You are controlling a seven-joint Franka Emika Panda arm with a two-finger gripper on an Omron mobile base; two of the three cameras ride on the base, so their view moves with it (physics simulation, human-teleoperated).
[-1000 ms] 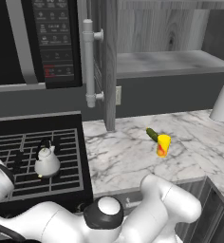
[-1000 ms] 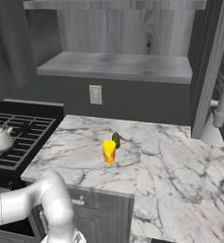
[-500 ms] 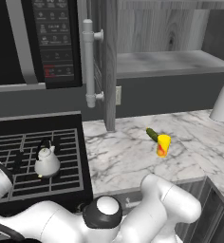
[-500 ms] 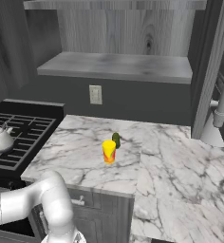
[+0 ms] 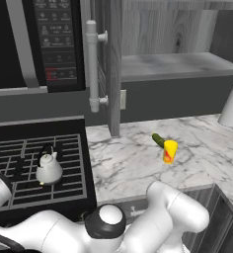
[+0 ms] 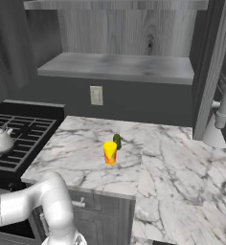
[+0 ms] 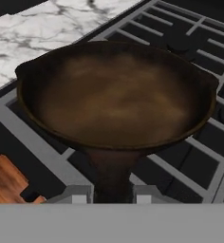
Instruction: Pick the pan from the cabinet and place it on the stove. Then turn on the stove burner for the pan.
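No visible shift between the earlier base views and now: same framing, same layout, nothing moved on the stove [image 5: 39, 148] or the surface [image 5: 133, 163]. Same spot for the white kettle [image 5: 48, 168] on the grates and for the yellow item [image 5: 170, 150].

The stove [image 5: 64, 148] grates are partly taken up by a kettle [image 5: 48, 168] (white); bare marble counter [image 5: 133, 168] lies beside
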